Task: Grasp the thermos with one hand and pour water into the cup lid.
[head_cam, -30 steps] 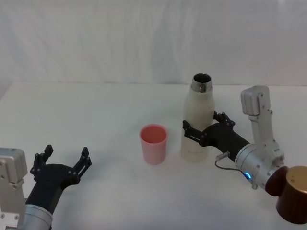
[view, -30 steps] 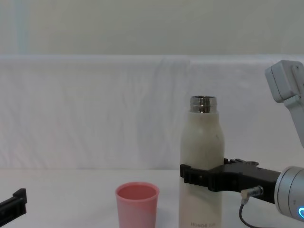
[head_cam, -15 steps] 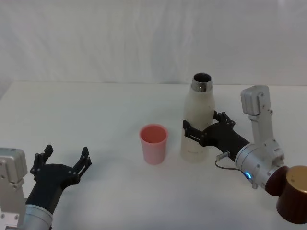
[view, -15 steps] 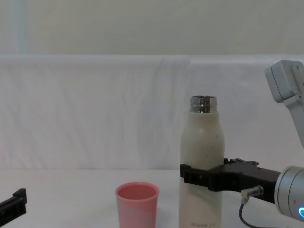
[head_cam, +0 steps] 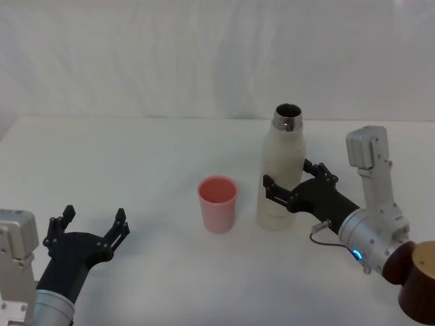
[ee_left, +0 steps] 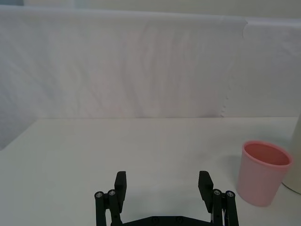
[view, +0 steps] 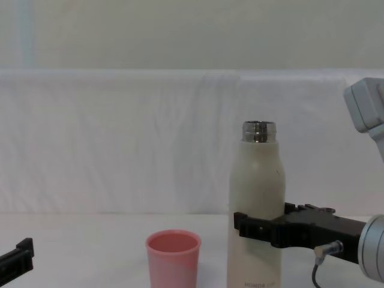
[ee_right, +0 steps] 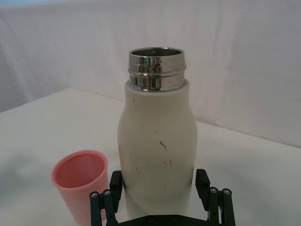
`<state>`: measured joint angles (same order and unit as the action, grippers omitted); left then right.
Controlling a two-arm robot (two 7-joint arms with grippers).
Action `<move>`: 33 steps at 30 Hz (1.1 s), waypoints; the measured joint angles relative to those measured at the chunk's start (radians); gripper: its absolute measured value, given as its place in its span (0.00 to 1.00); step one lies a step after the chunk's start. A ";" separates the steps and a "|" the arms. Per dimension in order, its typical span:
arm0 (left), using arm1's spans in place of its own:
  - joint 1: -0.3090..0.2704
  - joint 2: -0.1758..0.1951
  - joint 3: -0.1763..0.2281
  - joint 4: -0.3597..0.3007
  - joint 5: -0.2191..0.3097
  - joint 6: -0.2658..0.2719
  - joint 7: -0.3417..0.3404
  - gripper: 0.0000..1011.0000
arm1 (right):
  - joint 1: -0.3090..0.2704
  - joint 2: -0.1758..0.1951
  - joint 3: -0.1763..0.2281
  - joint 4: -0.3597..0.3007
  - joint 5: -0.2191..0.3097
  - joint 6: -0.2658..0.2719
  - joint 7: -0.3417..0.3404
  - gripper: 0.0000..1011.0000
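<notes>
A white table [head_cam: 136, 149] spreads across the lower part of the head view, its surface smooth and plain. Behind it hangs a white cloth backdrop [head_cam: 204, 54] with soft vertical folds (the creases show most plainly in the chest view), meeting the table's far edge in a straight line. In the chest view the cloth's top edge runs level across the picture, and above it stands a pale greenish-cream wall [view: 180, 30]. At the lower right corner of the head view sits a dark brown rounded object [head_cam: 418, 282] with a lighter tan top.
</notes>
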<state>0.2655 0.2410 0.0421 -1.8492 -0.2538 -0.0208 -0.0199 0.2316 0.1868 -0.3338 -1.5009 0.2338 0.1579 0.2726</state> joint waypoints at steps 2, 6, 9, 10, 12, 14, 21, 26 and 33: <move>0.000 0.000 0.000 0.000 0.000 0.000 0.000 0.99 | -0.006 0.004 0.000 -0.005 0.002 0.000 -0.001 0.99; 0.000 0.000 0.000 0.000 0.000 0.000 0.000 0.99 | -0.018 0.011 0.001 -0.019 0.007 0.001 -0.003 0.99; 0.000 0.000 0.000 0.000 0.000 0.000 0.000 0.99 | -0.025 0.015 0.001 -0.027 0.009 0.001 -0.004 0.99; 0.000 0.000 0.000 0.000 0.000 0.000 0.000 0.99 | -0.027 0.017 0.002 -0.030 0.010 0.000 -0.004 0.99; 0.000 0.000 0.000 0.000 0.000 0.000 0.000 0.99 | -0.032 0.020 0.002 -0.038 0.012 0.000 -0.005 0.99; 0.000 0.000 0.000 0.000 0.000 0.000 0.000 0.99 | -0.040 0.025 0.002 -0.048 0.013 0.000 -0.006 0.99; 0.000 0.000 0.000 0.000 0.000 0.000 0.000 0.99 | -0.077 0.042 0.016 -0.091 0.022 -0.006 -0.010 0.99; 0.000 0.000 0.000 0.000 0.000 0.000 0.000 0.99 | -0.118 0.061 0.031 -0.132 0.031 -0.014 -0.015 0.99; 0.000 0.000 0.000 0.000 0.000 0.000 0.000 0.99 | -0.193 0.078 0.052 -0.189 0.033 -0.062 -0.029 0.99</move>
<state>0.2655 0.2409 0.0421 -1.8492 -0.2538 -0.0208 -0.0199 0.0389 0.2647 -0.2819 -1.6895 0.2670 0.0963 0.2435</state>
